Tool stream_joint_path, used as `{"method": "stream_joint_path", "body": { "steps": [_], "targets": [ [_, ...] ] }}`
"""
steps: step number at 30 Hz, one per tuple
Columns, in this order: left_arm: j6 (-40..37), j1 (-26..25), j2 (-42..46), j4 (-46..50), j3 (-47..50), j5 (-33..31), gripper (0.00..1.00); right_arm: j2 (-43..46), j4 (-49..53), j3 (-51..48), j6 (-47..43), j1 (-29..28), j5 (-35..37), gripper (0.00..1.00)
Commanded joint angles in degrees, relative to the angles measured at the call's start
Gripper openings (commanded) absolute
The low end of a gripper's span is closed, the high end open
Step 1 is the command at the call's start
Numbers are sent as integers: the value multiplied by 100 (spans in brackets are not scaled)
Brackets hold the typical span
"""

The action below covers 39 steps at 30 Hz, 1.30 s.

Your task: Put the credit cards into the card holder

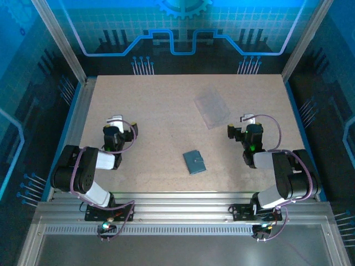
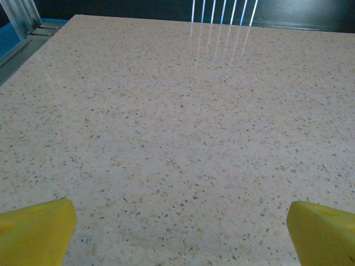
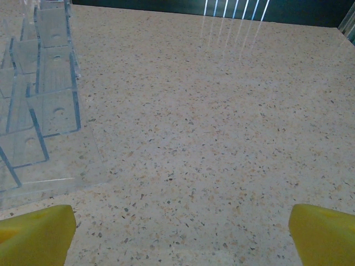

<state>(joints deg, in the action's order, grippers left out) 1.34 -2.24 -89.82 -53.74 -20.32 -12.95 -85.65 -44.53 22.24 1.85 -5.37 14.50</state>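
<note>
The card holder [image 1: 194, 162], a small dark teal-grey wallet, lies shut on the table between the two arms, near the front. The credit cards are out of view. My left gripper [image 1: 115, 119] rests low over the left part of the table, well left of the card holder. In the left wrist view its yellow fingertips [image 2: 36, 233] stand wide apart over bare speckled tabletop, so it is open. My right gripper [image 1: 248, 118] sits to the right of the card holder and is also open, with its yellow fingertips [image 3: 324, 235] spread and nothing between them.
A clear plastic tray [image 1: 212, 108] with compartments lies behind the card holder, left of my right gripper; it appears at the left of the right wrist view as the tray [image 3: 39, 94]. Metal frame rails [image 1: 75, 119] border the speckled table [image 1: 161, 100].
</note>
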Motion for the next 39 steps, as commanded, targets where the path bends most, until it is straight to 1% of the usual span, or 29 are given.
{"method": "stream_joint_path", "body": {
  "steps": [1, 19, 39],
  "targets": [
    [-100, 48, 105, 39, -137, 205, 99, -57, -99, 140, -52, -74, 86, 100],
    [-99, 49, 105, 41, -148, 218, 99, -55, -48, 164, -31, -27, -17, 100],
    [-108, 48, 105, 34, -133, 219, 99, -49, -90, 147, -70, -60, 24, 100]
  ]
}}
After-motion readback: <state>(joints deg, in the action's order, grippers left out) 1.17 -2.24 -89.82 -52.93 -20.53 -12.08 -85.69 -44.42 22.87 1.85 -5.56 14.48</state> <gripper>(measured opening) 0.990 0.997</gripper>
